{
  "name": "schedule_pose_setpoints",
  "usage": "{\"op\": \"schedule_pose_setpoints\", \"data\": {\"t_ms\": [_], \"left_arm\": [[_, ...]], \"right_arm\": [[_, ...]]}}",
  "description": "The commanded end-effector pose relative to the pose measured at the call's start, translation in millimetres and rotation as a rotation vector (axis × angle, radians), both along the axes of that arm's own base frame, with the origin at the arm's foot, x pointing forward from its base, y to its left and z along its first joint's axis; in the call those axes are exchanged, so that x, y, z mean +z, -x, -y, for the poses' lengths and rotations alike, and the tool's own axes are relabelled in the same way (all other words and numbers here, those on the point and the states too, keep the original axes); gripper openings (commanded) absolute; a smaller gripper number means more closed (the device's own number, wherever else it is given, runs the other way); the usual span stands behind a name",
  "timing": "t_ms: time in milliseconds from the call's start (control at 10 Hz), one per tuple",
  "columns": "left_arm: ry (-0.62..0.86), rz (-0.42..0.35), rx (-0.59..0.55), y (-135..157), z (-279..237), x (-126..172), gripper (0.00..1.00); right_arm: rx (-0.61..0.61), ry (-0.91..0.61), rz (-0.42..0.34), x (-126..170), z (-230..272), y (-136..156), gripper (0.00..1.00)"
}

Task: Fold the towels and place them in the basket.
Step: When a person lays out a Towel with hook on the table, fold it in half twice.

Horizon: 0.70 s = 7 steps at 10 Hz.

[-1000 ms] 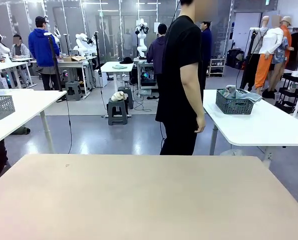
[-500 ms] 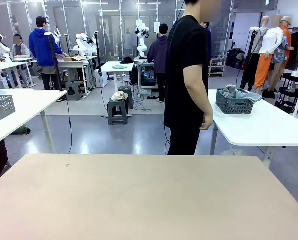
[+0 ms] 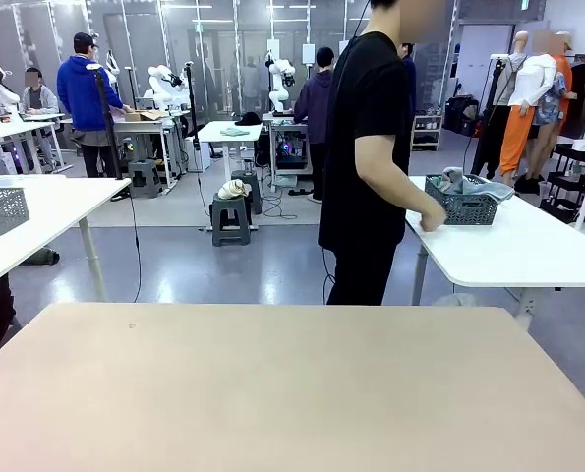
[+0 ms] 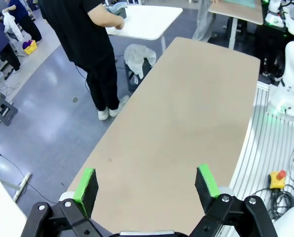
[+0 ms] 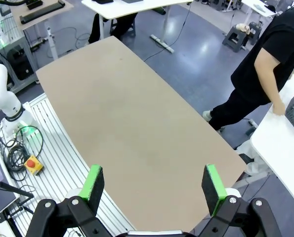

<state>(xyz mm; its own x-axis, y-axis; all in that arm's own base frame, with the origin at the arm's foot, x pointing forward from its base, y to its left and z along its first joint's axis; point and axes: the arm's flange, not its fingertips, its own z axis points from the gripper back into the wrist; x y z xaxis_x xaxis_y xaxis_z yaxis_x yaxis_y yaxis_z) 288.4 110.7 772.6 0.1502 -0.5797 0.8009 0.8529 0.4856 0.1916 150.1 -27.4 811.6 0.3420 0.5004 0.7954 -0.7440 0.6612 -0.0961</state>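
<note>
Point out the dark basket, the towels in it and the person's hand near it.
basket point(image 3: 466, 210), front view, mesh front wall.
towels point(image 3: 474, 187), front view, heap above the rim.
person's hand point(image 3: 432, 222), front view, back of the hand.

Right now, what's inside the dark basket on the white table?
Crumpled pale greyish towels heap above the basket rim; anything beneath them is hidden by its walls.
</note>
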Motion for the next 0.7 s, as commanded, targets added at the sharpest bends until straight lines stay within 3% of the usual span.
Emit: {"op": "schedule_pose_setpoints", "data": {"t_ms": [0, 600], "left_arm": [[-0.010, 0.001, -0.027, 3.7, 1.2, 6.7, 1.00], [0.001, 0.000, -0.004, 0.8, 1.9, 0.9, 1.00]], "right_arm": [[0.024, 0.009, -0.017, -5.0, 3.0, -3.2, 1.00], [-0.013, 0.004, -0.016, -1.4, 1.5, 1.0, 1.00]]}}
